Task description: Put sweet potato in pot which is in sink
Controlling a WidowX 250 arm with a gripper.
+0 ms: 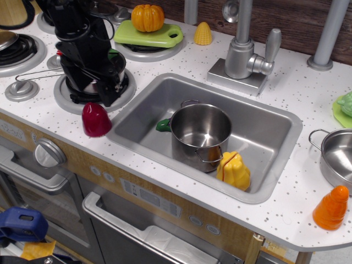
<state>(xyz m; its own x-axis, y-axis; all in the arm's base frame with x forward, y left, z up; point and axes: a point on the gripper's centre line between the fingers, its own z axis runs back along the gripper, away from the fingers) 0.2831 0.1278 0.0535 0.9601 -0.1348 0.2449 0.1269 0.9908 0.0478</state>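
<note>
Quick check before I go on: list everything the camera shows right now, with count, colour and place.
sweet potato: 1, dark red, counter left of sink
pot: 1, steel, in sink, empty
sink: 1, steel, mid counter
yellow toy: 1, in sink, against pot
green piece: 1, in sink, behind pot
faucet: 1, grey, behind sink
pumpkin: 1, orange, on green board
corn: 1, yellow, back counter
orange cone toy: 1, front right
pan: 1, steel, right edge
small pot: 1, steel, burner under arm
tool: 1, black, above sweet potato, state unclear
</note>
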